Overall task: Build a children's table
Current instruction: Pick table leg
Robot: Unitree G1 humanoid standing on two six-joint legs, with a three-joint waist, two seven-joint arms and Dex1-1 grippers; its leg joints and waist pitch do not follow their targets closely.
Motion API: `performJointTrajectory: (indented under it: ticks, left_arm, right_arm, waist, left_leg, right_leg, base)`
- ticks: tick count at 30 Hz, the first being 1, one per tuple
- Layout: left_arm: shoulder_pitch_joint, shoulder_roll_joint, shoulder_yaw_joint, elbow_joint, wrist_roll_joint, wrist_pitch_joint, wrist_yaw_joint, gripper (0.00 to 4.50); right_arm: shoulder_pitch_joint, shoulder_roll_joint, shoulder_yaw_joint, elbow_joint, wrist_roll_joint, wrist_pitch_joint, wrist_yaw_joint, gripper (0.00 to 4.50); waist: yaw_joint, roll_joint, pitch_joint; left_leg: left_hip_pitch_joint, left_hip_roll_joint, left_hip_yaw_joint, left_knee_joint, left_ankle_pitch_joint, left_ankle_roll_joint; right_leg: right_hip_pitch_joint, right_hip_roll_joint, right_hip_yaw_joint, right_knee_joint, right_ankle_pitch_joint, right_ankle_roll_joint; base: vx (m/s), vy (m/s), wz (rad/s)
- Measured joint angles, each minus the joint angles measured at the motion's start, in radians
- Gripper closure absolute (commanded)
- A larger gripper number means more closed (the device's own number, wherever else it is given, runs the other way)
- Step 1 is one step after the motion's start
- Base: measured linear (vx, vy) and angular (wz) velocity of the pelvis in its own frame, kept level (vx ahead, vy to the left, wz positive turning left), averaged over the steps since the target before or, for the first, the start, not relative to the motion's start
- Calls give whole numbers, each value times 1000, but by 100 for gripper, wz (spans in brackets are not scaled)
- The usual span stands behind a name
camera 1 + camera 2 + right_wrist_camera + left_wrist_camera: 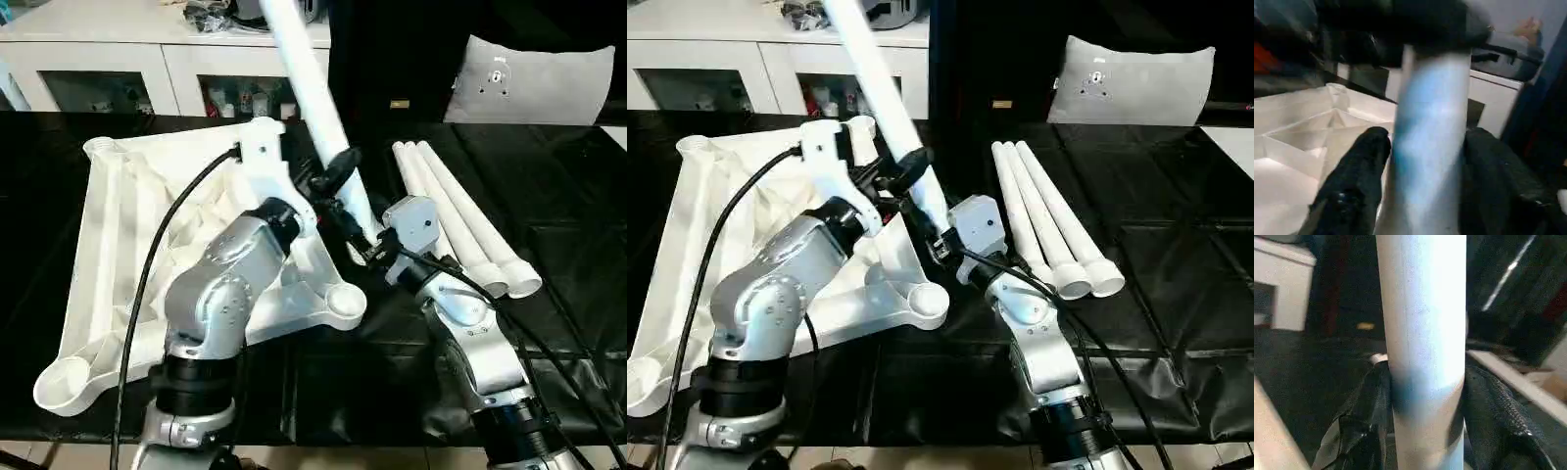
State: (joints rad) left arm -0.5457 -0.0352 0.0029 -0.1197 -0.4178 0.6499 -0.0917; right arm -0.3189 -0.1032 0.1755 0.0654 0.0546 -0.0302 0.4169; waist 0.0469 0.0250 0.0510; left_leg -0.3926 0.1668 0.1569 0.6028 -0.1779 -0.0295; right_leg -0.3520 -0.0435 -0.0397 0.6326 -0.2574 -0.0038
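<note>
The white tabletop (pixel 127 245) lies underside up on the black table, ribs and round corner sockets (pixel 345 302) showing. A long white leg (pixel 312 93) slants up and away over the tabletop's right edge. My left gripper (pixel 331 176) is shut on the leg partway up, and its black fingers (pixel 1364 431) flank the tube in the left wrist view. Near the leg's lower end my right gripper (pixel 361 243) is also shut on it, with a black finger (pixel 1352 186) on each side of the tube (pixel 1425 147). Three more white legs (pixel 460 215) lie side by side to the right.
A white cabinet with glass doors (pixel 147 69) stands behind the table, with clutter on top. A flat grey-white cushion-like panel (pixel 534 83) leans at the back right. Black cables (pixel 147 284) run along both arms. Black cloth covers the table (pixel 568 196).
</note>
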Motion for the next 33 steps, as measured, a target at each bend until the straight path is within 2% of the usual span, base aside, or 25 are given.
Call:
performJointTrajectory:
  ticks: [5, 9, 11, 14, 16, 19, 24, 28, 33]
  left_arm:
    - [-6, 58, -13, 30, 31, -1, -13, 265]
    - [-14, 85, 3, 51, 39, -1, -31, 265]
    - [-21, 105, 3, 64, 36, 9, -51, 265]
    - [-44, 151, 17, 76, 10, 61, -101, 265]
    - [-50, 209, 21, 77, -28, 109, -174, 265]
    - [-50, 244, 25, 80, -77, 159, -264, 265]
    - [-55, 244, 31, 79, -158, 205, -340, 265]
    - [-83, 245, 68, 66, -245, 243, -402, 265]
    - [-100, 248, 77, 51, -299, 262, -466, 265]
  right_arm:
    - [-1, -19, 4, -39, 38, 11, 35, 120]
    - [-1, -42, -19, -66, 65, 23, 55, 88]
    - [-1, -51, -43, -90, 118, 92, 75, 64]
    - [-5, -93, -107, -141, 231, 244, 114, 43]
    - [-38, -171, -142, -143, 329, 374, 177, 23]
    - [-74, -239, -192, -132, 411, 482, 254, 20]
    - [-80, -271, -206, -130, 494, 580, 329, 20]
    - [-81, -323, -216, -132, 563, 653, 385, 20]
    - [-81, -365, -212, -134, 582, 691, 462, 20]
  waist:
    - [1, 0, 0]
    - [3, 0, 0]
    - [4, -1, 0]
    - [9, -1, 0]
    - [10, 0, 0]
    - [12, 0, 0]
    - [16, -1, 0]
    - [18, -2, 1]
    - [18, -3, 1]
  left_leg:
    - [-1, 0, 0, 0, 0, 1]
    - [0, -1, 0, 0, 0, 1]
    - [-1, -1, 0, 0, 1, 1]
    - [0, -1, 0, 0, 1, 2]
    - [0, -1, 0, 0, 1, 2]
    - [0, -1, 0, 0, 2, 2]
    - [-1, -1, 1, 0, 2, 2]
    - [-1, -1, 2, 0, 2, 3]
    - [0, -1, 3, 0, 3, 4]
  right_leg:
    - [0, 0, 0, -1, 0, 0]
    - [0, -1, 0, -1, 0, 0]
    - [0, -1, 0, -1, 1, 0]
    - [0, -1, 0, -1, 1, 0]
    - [1, -1, 0, -1, 2, 0]
    - [0, -1, 0, -1, 2, -1]
    - [0, -1, 0, -1, 2, -1]
    - [0, -2, 0, -1, 2, -1]
    - [0, -3, 0, -1, 2, -1]
  base:
    - [0, 0, 0]
    - [0, 0, 0]
    - [0, 0, 0]
    - [0, 0, 0]
    - [0, 0, 0]
    - [0, 0, 0]
    - [0, 0, 0]
    - [0, 0, 0]
    - [0, 0, 0]
